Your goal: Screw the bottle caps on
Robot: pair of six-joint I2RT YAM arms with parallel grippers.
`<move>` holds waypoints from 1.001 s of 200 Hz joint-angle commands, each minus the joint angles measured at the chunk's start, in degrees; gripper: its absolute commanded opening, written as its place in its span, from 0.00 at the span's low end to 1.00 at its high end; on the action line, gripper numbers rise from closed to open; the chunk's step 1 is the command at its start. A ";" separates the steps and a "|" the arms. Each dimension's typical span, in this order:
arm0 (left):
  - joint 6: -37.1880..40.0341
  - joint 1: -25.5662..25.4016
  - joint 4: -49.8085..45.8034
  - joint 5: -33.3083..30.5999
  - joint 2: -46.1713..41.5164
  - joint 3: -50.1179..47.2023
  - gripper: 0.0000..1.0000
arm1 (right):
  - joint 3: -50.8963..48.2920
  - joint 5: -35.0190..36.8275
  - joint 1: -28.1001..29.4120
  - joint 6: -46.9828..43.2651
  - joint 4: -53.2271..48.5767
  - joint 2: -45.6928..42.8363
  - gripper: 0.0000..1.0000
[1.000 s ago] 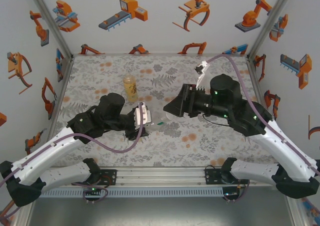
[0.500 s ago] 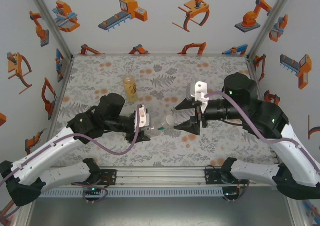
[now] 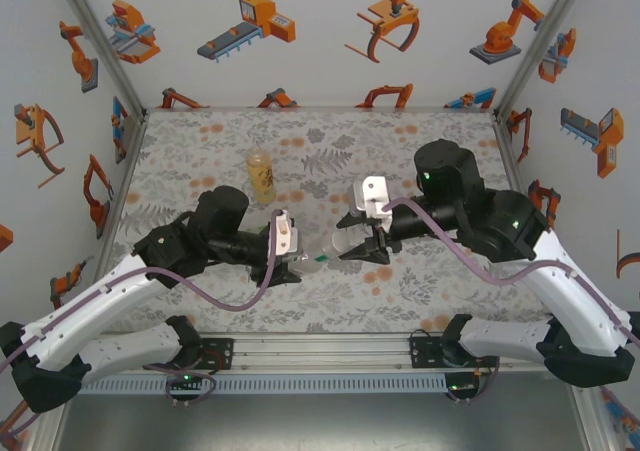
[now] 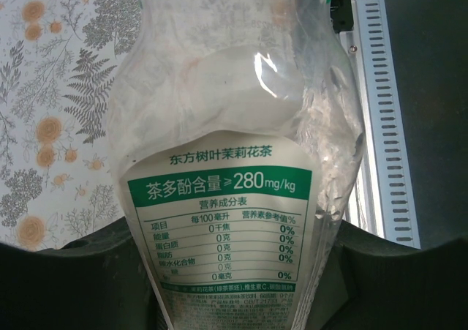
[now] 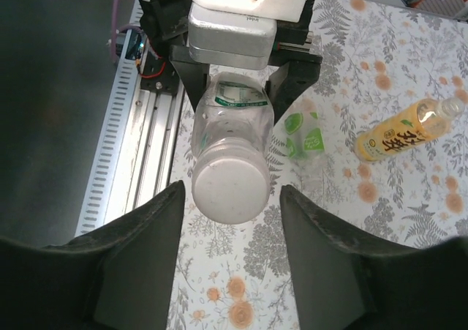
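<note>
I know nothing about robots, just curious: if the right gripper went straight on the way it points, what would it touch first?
Probably the white cap of the slim clear bottle that the left gripper holds out toward it. The open right gripper faces that cap head-on, though depth is unclear.

Slim bottle point(image 4: 227, 162) cut off at bottom edge (lowest print point(image 4: 219, 290) illegible), squat bottle point(image 5: 307, 143) partly hidden
</note>
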 commanded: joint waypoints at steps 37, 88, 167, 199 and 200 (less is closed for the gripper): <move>0.15 -0.67 -0.33 1.41 -0.53 1.79 0.00 | -2.79 -1.27 0.64 1.14 3.43 -2.07 0.36; -0.70 -0.82 -0.69 -2.09 0.31 1.87 0.00 | -7.52 6.67 0.64 20.86 11.24 -4.46 0.20; -1.01 -1.19 -0.42 -6.50 1.11 1.84 0.00 | -17.25 25.87 0.64 69.02 22.68 -8.81 0.00; -0.94 -1.28 -0.24 -7.10 2.02 1.95 0.00 | -14.01 32.67 0.64 79.16 13.97 -7.29 0.00; -1.03 -1.28 -0.24 -7.15 2.05 2.00 0.00 | -13.87 32.85 0.64 79.54 13.55 -7.22 0.00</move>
